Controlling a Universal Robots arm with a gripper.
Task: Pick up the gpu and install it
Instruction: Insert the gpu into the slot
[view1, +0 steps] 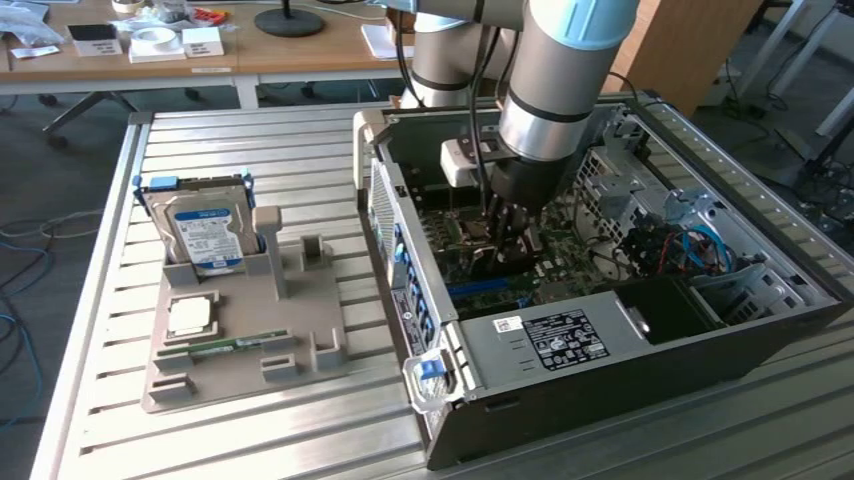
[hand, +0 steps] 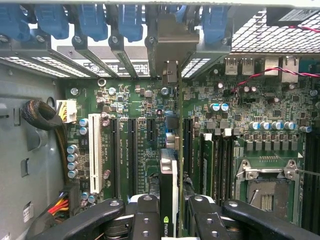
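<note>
The two fingers (hand: 146, 220) of my gripper (view1: 514, 238) are clamped on the one gpu (hand: 169, 172), standing on edge over the motherboard (hand: 135, 100) inside the open computer case (view1: 747, 330), while one hard drive (view1: 207, 235) and one RAM stick (view1: 230, 345) sit in the grey holder (view1: 314, 350) at the exterior view's left.

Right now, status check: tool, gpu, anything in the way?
Tool shut on gpu. Card edge-on inside case, over motherboard slots, bracket at rear openings. No obstruction seen.
</note>
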